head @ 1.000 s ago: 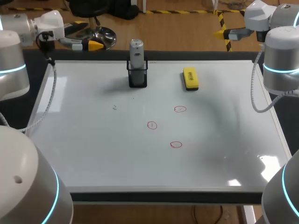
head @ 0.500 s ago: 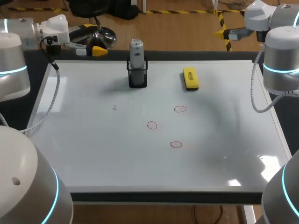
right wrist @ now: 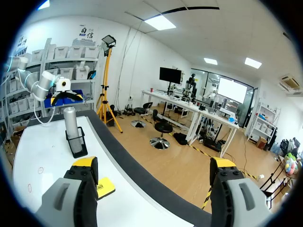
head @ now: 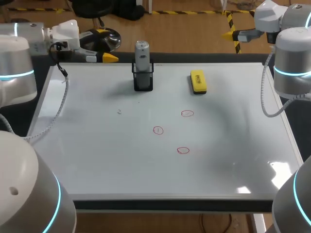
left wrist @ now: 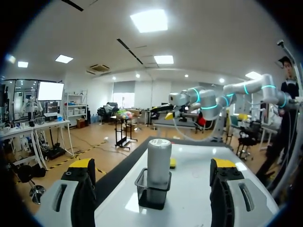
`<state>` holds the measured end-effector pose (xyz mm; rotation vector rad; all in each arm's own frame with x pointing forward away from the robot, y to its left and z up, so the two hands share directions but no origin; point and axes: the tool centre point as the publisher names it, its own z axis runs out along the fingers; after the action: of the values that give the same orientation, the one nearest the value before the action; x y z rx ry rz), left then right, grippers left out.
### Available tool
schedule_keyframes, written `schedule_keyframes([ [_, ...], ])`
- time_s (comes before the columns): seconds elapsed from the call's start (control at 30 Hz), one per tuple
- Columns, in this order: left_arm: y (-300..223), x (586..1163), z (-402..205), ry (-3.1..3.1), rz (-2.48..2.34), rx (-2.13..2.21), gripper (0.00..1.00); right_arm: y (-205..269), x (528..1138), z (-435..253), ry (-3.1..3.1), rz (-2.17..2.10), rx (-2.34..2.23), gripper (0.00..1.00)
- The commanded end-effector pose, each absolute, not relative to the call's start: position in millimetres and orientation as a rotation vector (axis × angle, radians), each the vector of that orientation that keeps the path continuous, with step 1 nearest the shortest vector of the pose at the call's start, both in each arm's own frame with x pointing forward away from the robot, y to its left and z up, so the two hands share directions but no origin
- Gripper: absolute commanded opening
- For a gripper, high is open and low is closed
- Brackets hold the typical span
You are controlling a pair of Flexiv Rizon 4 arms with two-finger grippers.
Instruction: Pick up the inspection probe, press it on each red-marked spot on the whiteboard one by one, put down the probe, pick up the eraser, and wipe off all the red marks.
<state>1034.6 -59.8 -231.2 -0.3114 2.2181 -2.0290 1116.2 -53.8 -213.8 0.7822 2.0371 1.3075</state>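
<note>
The silver inspection probe (head: 141,54) stands upright in a black holder (head: 143,81) at the whiteboard's far edge. To its right lies the yellow eraser (head: 198,81). Three red circles (head: 187,113), (head: 158,130), (head: 182,150) mark the whiteboard (head: 97,155) near its middle. My left gripper (head: 104,45) hovers open at the far left, level with the probe and apart from it. In the left wrist view the probe (left wrist: 158,160) stands ahead of the open left gripper (left wrist: 154,166). My right gripper (head: 231,30) is open beyond the far right corner, holding nothing. Its wrist view shows the probe (right wrist: 71,126) and eraser (right wrist: 105,187) on the left.
A small dark speck (head: 119,112) lies on the board left of the red circles. The board's raised rim (head: 170,198) runs along the near edge. My left arm's cable (head: 57,102) hangs over the board's left side.
My left gripper has swung to the right along the board's far edge, closer to the probe. The right arm, probe and eraser have not moved.
</note>
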Motion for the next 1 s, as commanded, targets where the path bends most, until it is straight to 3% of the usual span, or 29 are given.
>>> schedule_keyframes([
  [0.03,-64,1040,-234,2.227,-2.028,-0.314,1.00,-54,1116,-214,2.038,1.309,0.782,1.00],
  [0.63,-62,1044,-235,2.217,-1.994,-0.371,1.00,-54,1116,-214,2.038,1.309,0.782,1.00],
  [1.0,-80,1037,-237,2.252,-2.101,-0.179,1.00,-54,1116,-214,2.038,1.309,0.782,1.00],
])
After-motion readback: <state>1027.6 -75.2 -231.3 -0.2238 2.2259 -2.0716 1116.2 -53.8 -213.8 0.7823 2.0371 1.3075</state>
